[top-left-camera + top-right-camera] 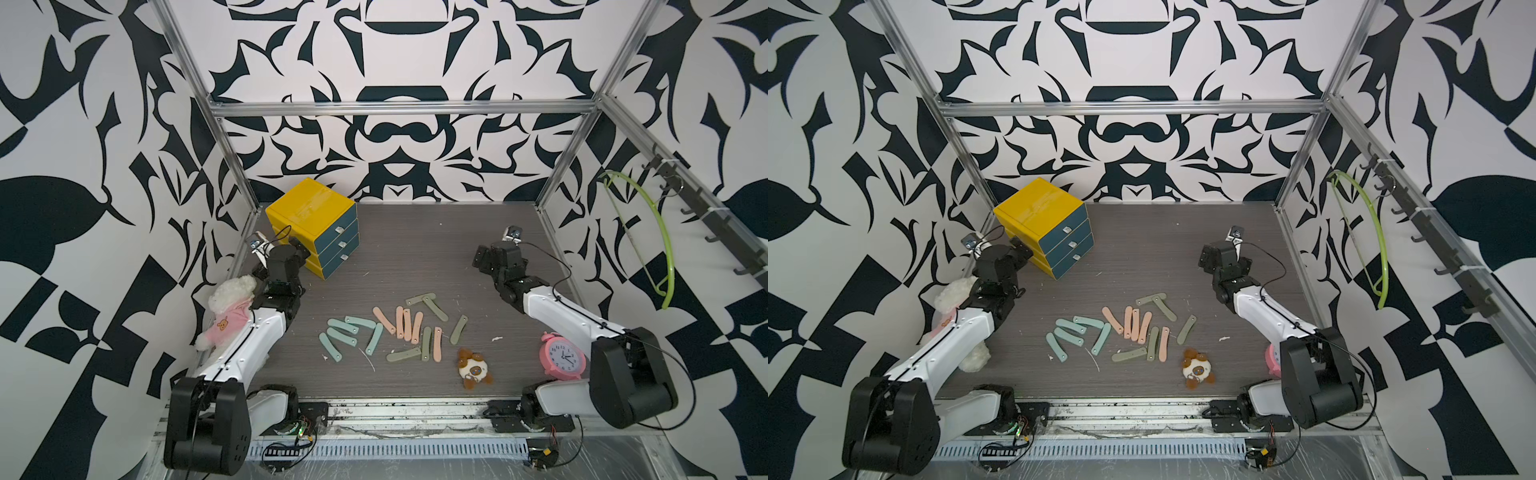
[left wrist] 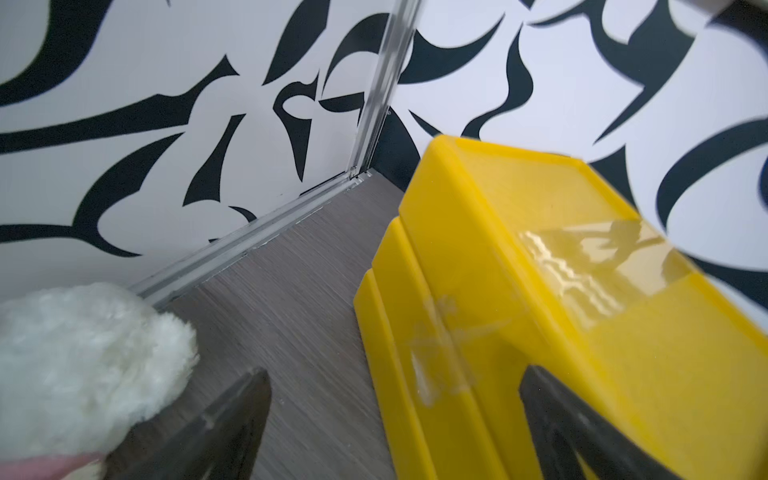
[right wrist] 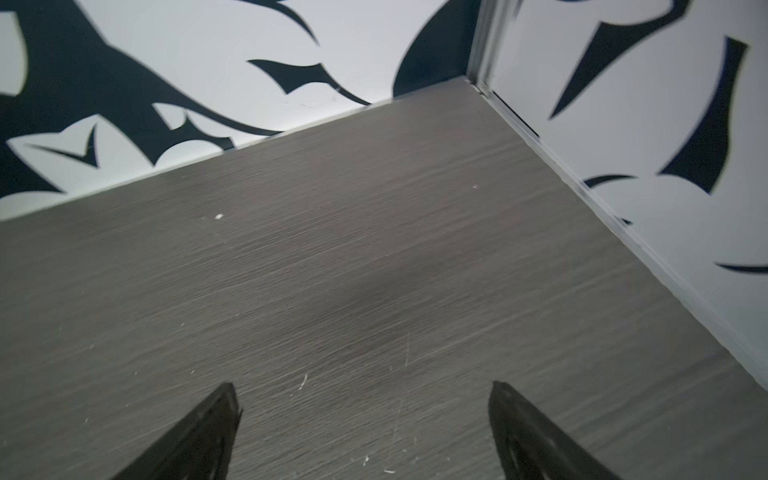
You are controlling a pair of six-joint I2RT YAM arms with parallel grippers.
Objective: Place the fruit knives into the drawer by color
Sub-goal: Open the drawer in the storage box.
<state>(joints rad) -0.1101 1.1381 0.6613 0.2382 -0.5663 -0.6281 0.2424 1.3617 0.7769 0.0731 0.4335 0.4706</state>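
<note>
Both top views look steeply down from high above the front, sharing the whole table; the left wrist view sits close against the yellow drawer unit. The right wrist view faces a rear corner, low over the table.

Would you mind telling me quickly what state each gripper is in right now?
Left gripper: open, holding nothing.
Right gripper: open, holding nothing.
</note>
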